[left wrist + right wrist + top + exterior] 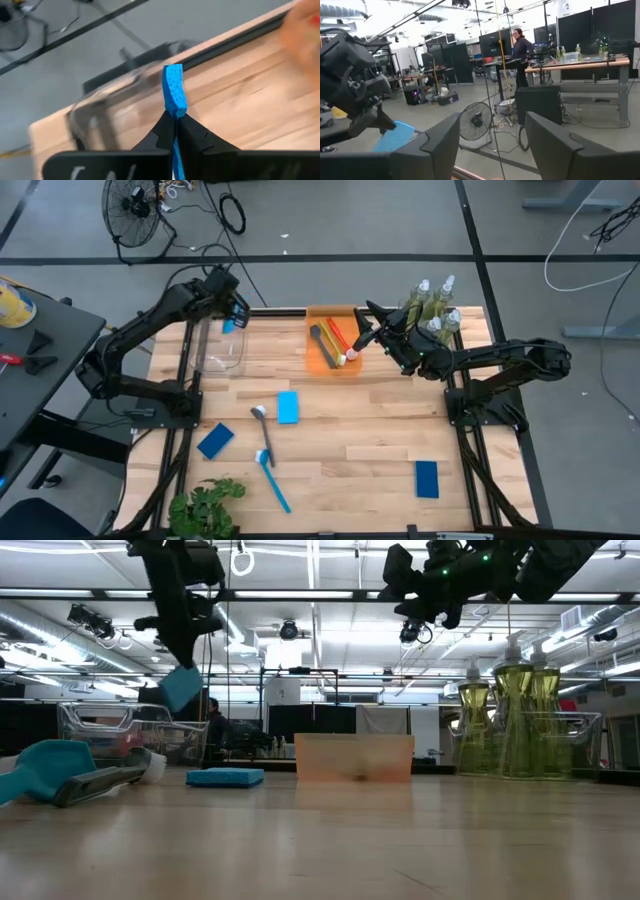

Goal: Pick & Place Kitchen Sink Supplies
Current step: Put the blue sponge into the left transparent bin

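A pale wooden worktop (380, 435) sits in a big workshop with grey floor, a fan and cables behind it. At its back stand a clear bin (222, 345) on the left, an orange tray (322, 315) in the middle holding brushes, and another clear bin with pump bottles (432, 305) of yellow-green liquid on the right.

The left hand (175, 122) is raised over the left bin, its fingers pressed together on a light-blue sponge (174, 92) pinched by one edge, so the sponge hangs free below the hand and can likely drop straight into the bin once the fingers part. The low view shows it well clear of the worktop.

The right hand (362, 340) hovers above the tray's right edge with its fingers spread and nothing between them; it looks as if it is done with the brushes there.

Still lying loose on the worktop: another light-blue sponge (288, 407), a dark-blue sponge (215, 441) nearer the front left, a second dark-blue sponge (427, 478) at the front right, a dark-handled brush (264, 432), and a blue brush (274, 483) near the leafy plant (205, 508).
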`<state>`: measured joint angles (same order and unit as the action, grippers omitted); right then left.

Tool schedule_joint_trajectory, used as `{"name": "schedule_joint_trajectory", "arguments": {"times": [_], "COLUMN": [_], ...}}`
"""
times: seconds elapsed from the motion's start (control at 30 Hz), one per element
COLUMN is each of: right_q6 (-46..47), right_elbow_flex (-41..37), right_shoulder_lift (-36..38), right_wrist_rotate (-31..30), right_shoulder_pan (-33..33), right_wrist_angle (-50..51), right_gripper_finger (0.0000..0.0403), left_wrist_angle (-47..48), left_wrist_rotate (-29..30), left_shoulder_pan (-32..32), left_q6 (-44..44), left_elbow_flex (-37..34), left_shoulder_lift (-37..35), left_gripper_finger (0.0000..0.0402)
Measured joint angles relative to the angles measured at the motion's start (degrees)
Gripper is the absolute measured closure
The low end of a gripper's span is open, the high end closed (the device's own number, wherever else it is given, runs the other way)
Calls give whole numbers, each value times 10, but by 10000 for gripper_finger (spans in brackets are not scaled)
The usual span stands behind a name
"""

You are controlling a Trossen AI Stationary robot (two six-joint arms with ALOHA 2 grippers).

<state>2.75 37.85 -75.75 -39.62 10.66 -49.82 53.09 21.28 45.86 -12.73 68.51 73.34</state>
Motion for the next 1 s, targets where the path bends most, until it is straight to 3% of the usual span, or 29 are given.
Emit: {"name": "schedule_joint_trajectory", "arguments": {"times": [0.47,0.8,1.0], "right_q6": [-1,0,0], "right_elbow_flex": [0,0,0], "right_shoulder_lift": [0,0,0], "right_wrist_rotate": [0,0,0], "right_shoulder_pan": [0,0,0], "right_wrist_angle": [3,2,2], "right_gripper_finger": [176,176,176], "left_wrist_angle": [57,68,74], "left_wrist_rotate": [57,55,6], "left_shoulder_pan": [33,36,36], "left_q6": [1,14,6], "left_elbow_flex": [0,0,0], "left_shoulder_lift": [0,0,5], "left_gripper_finger": [370,367,382]}}
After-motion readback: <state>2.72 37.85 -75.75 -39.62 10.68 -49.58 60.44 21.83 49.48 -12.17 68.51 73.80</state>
